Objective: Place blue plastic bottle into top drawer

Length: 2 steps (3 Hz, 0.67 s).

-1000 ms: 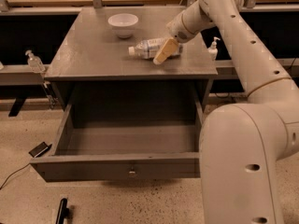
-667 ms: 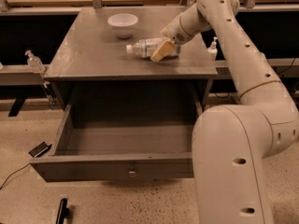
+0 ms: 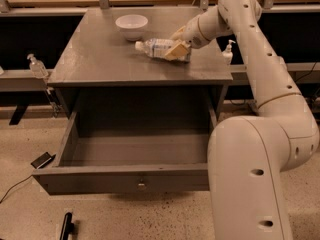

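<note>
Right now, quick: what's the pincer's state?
Pincer: closed on the blue plastic bottle, at the tabletop's middle, right of centre.

Cream arm (image 3: 272, 89) w/ holes (image 3: 257, 172); tan fingers (image 3: 176, 50) over table (image 3: 100, 54).

cream jointed arm (image 3: 270, 79): stretched out, elbow high | tan-padded two-finger gripper (image 3: 176, 43): wrist angled left, right at bottom end of clear bluish plastic bottle (image 3: 156, 47)
</note>
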{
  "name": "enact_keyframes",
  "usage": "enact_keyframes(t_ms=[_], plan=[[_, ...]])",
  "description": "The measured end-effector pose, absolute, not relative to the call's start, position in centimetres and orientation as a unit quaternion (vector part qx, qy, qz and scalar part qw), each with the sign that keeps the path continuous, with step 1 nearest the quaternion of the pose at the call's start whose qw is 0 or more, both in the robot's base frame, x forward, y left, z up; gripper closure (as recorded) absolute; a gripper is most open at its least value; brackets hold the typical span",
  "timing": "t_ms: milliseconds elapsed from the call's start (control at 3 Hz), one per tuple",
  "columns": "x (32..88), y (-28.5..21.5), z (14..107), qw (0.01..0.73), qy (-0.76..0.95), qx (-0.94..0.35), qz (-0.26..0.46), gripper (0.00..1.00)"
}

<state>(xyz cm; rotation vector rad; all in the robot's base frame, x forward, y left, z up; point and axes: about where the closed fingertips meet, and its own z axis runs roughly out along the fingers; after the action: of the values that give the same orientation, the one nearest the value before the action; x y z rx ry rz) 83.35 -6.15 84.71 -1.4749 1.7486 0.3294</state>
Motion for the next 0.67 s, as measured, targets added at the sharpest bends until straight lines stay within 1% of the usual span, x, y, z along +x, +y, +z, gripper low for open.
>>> enact_keyframes(t_ms=[333, 667], plan=[[83.3, -6.1, 85.0, 0.403, 0.692, -0.584, 0.13, 1.0], [81.7, -5.0, 86.1, 0.399, 0.677, -0.604, 0.129, 1.0]])
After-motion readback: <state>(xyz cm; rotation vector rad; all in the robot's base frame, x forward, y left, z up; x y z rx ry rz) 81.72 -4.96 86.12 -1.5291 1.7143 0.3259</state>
